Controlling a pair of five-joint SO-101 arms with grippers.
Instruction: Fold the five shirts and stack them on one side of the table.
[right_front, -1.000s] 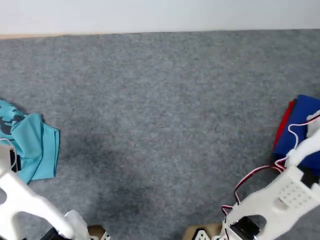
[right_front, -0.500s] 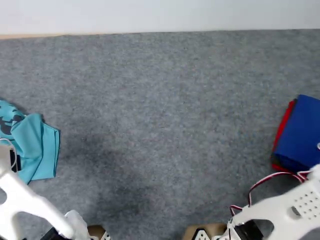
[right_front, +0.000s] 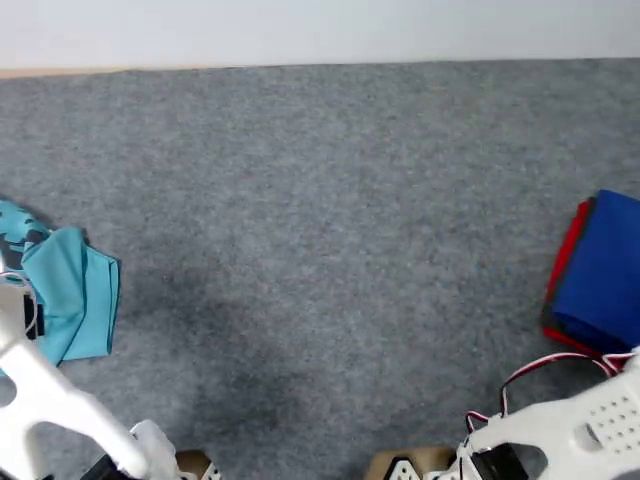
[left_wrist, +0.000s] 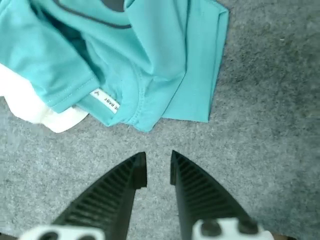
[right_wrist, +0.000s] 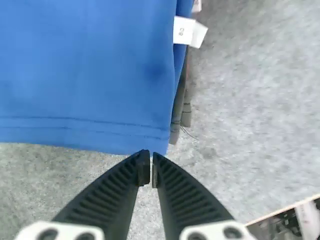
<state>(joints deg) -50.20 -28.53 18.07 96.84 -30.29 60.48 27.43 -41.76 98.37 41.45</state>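
A grey felt mat (right_front: 320, 200) covers the table, with a pale wall (right_front: 320, 30) along the top of the frame. A crumpled teal shirt (right_front: 72, 295) lies at the left edge, with white cloth (left_wrist: 35, 107) showing under it. At the right edge a folded blue shirt (right_front: 600, 270) tops a stack, and a red shirt (right_front: 562, 262) peeks out beneath. The left gripper (left_wrist: 159, 172) hovers just short of the teal shirt's hem, its jaws narrowly parted and empty. The right gripper (right_wrist: 151, 167) sits at the blue shirt's edge, its jaws pressed together and holding nothing.
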